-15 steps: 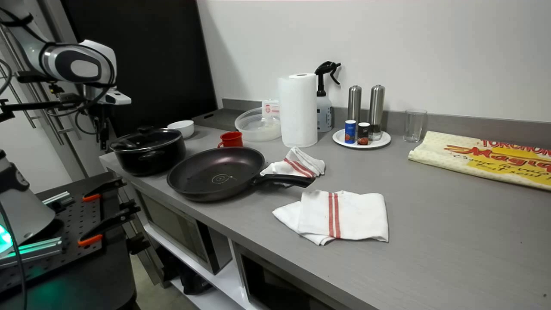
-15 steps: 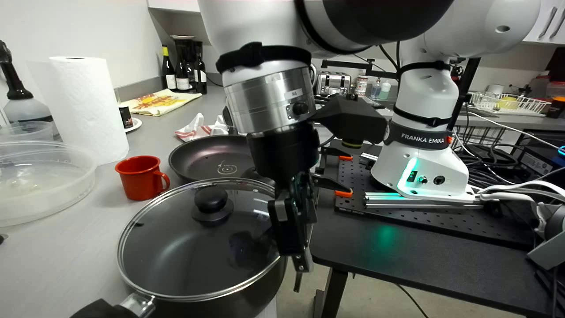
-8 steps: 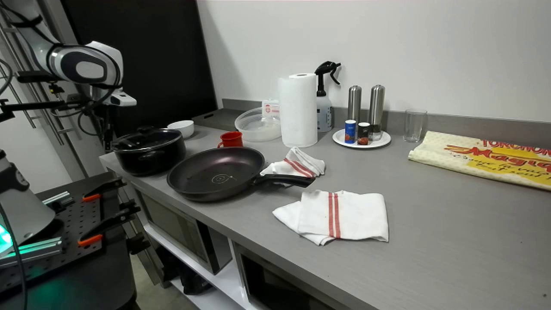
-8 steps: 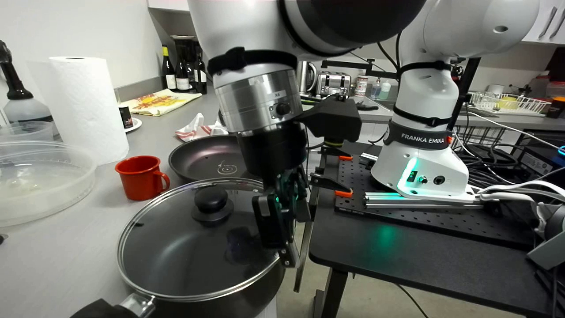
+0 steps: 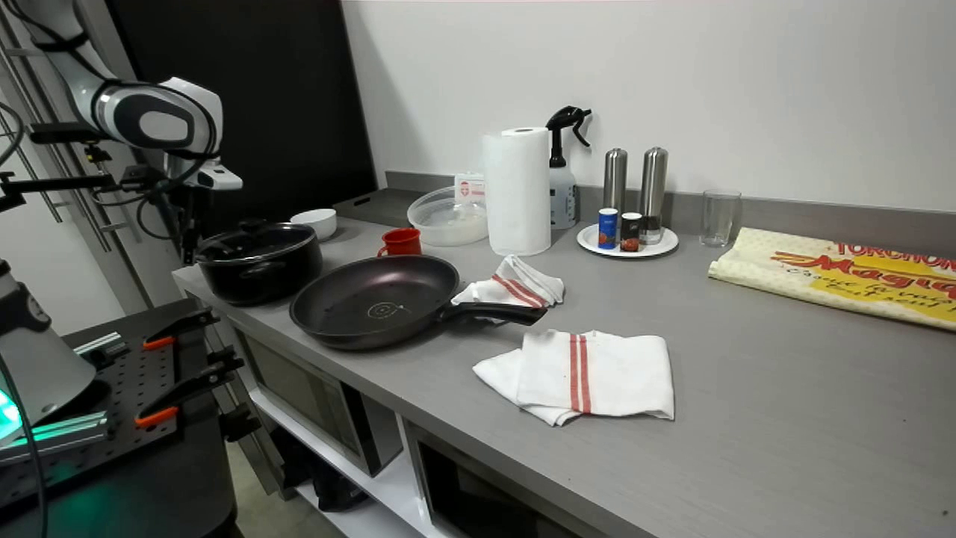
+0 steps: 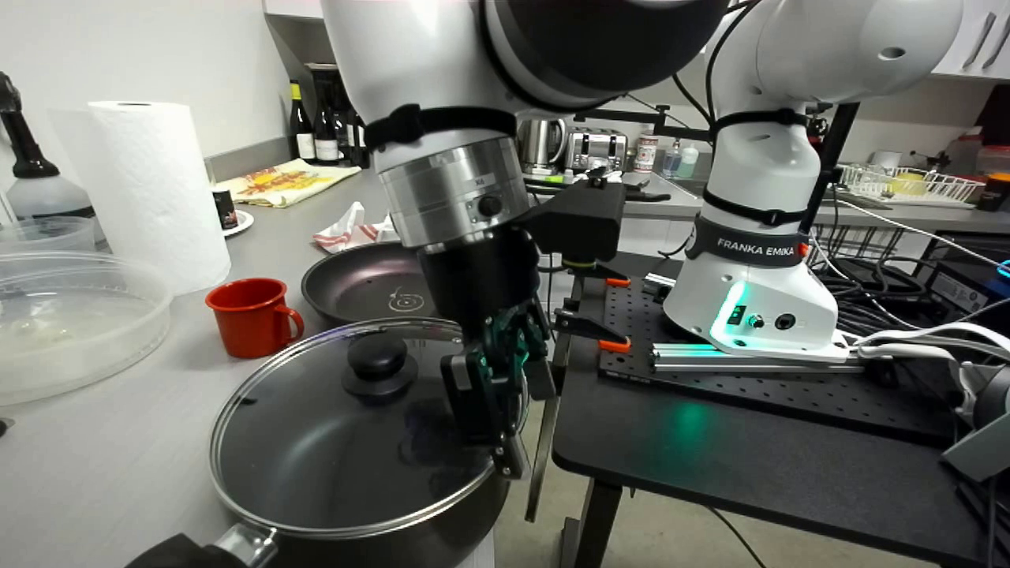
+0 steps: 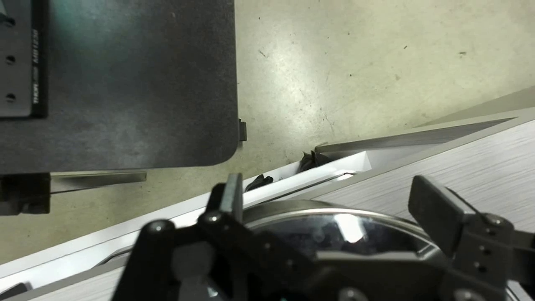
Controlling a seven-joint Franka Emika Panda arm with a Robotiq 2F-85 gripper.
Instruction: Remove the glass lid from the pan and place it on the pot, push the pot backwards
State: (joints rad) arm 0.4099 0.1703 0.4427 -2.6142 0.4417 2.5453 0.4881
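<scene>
The glass lid (image 6: 316, 465) has a black knob and a metal rim. It lies flat on the black pot (image 6: 442, 528) near the counter's front edge. Both also show in an exterior view, the lid (image 5: 258, 237) on the pot (image 5: 261, 276). The wide black pan (image 5: 381, 299) stands beside the pot with nothing in it; its inside also shows in an exterior view (image 6: 355, 280). My gripper (image 6: 495, 434) is over the pot's rim on the robot's side. In the wrist view my gripper (image 7: 330, 200) is open, with part of the lid (image 7: 309, 230) seen between its fingers. Contact cannot be told.
A red mug (image 6: 251, 315), a clear plastic tub (image 6: 79, 331) and a paper towel roll (image 5: 519, 190) stand behind the pot and pan. A white bowl (image 5: 317, 222) is behind the pot. A striped cloth (image 5: 612, 373) lies past the pan handle. The robot's black table (image 6: 710, 442) adjoins.
My gripper has moved only a little toward the pot, over its rim: left in an exterior view, right in an exterior view. The pot, lid and pan have not moved.
</scene>
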